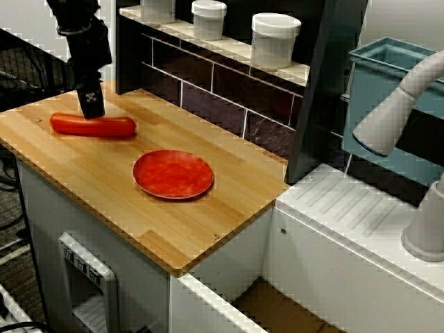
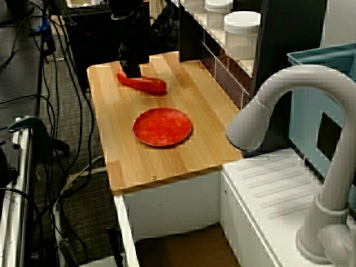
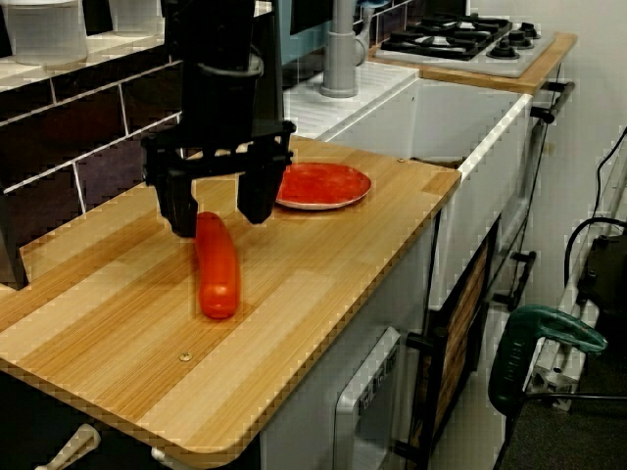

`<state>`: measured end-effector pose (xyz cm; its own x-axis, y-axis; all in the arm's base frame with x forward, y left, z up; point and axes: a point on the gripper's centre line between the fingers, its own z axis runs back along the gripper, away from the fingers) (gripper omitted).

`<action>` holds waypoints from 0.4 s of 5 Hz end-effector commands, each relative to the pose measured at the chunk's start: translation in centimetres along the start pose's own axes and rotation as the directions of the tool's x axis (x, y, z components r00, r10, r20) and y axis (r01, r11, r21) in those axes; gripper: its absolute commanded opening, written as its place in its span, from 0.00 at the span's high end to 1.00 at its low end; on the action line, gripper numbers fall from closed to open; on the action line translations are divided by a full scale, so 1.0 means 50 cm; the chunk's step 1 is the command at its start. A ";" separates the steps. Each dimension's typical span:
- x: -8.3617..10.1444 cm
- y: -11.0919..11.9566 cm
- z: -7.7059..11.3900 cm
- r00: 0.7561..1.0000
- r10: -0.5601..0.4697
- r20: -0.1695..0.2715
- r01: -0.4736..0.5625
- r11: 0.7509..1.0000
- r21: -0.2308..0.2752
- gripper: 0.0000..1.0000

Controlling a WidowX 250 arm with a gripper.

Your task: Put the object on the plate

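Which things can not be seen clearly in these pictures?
- Contact between hand and sausage: the end view shows the fingers apart, astride its far end; touching cannot be told.
- Sausage's middle, first side view: the hand covers it.
- Jar contents: opaque walls.
- Plate, end view: the hand hides its left edge.

Bright even light, soft shadows, sharp
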<state>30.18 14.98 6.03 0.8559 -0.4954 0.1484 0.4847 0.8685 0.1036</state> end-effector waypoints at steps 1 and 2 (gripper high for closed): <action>0.015 0.024 -0.004 1.000 -0.020 -0.007 0.020 0.998 0.062 0.00; 0.007 0.018 -0.010 1.000 -0.007 -0.009 0.008 0.996 0.084 0.00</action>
<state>30.58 15.34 4.44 0.8614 -0.4937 0.1198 0.4756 0.8666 0.1511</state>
